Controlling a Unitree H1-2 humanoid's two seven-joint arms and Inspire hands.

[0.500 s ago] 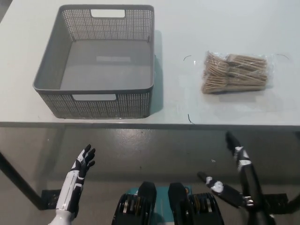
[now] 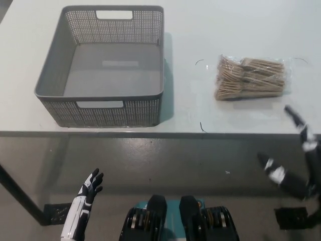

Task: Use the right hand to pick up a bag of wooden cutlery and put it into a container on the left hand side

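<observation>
1. Two hands are in view, neither holding anything. The black right hand (image 2: 301, 168) is at the frame's right edge with its fingers spread apart. The white left hand (image 2: 86, 193) rests at lower left, fingers loosely apart.
2. Change over the last half second: the right hand has swung from the lower right of the frame outward and upward. Its leading fingertip now overlaps the front edge of the white table (image 2: 200, 30) (the left hand has sunk slightly lower).
3. Meaning for the task: the reach seems begun, the grasp not yet; hand and bag are apart.
4. Task object: the bag of wooden cutlery (image 2: 251, 79) lies flat on the table at upper right, near the raised fingertip.
5. Container: the grey perforated basket (image 2: 115, 113) stands at upper left, well apart from the bag, with nothing in it.
6. Writing: none is legible; the clear bag shows no readable print.
</observation>
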